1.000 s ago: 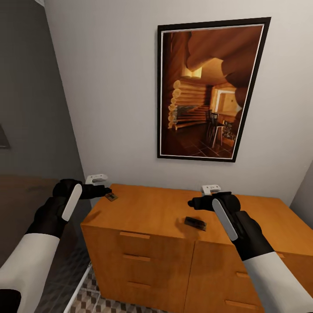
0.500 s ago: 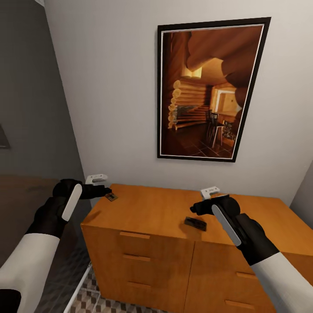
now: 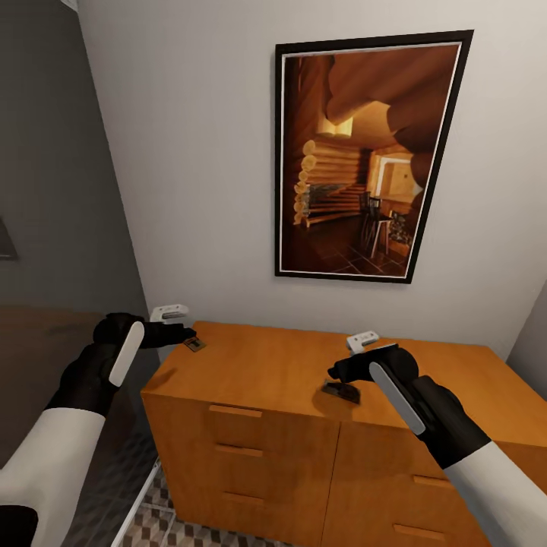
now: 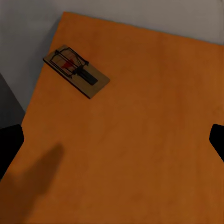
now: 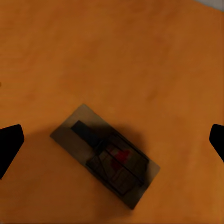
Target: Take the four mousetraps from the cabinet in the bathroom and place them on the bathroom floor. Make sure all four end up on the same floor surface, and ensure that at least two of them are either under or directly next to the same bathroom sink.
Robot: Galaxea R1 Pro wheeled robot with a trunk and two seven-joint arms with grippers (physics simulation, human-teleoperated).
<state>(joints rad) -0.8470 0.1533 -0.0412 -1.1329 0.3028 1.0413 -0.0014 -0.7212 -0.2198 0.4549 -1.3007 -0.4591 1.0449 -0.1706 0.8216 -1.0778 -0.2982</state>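
Your right gripper (image 3: 334, 374) is spread wide and empty, and a mousetrap (image 5: 105, 154) lies flat on the cabinet (image 3: 273, 368) top directly between its fingertips. Descend straight and close across the narrow sides. Farther off, your left gripper (image 3: 184, 332), equally wide and empty, hovers beside another mousetrap (image 4: 76, 71) near the cabinet's corner.

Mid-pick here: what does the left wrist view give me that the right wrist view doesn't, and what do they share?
Left wrist view: the left-corner mousetrap lying flat near the cabinet's back corner, ahead of the open fingertips, plus the cabinet's edges and pale wall beyond.

Right wrist view: the other mousetrap centred between the open fingertips, shadowed, seen close.

Both: orange-brown cabinet top, one trap each, black fingertips spread wide at the frame edges.
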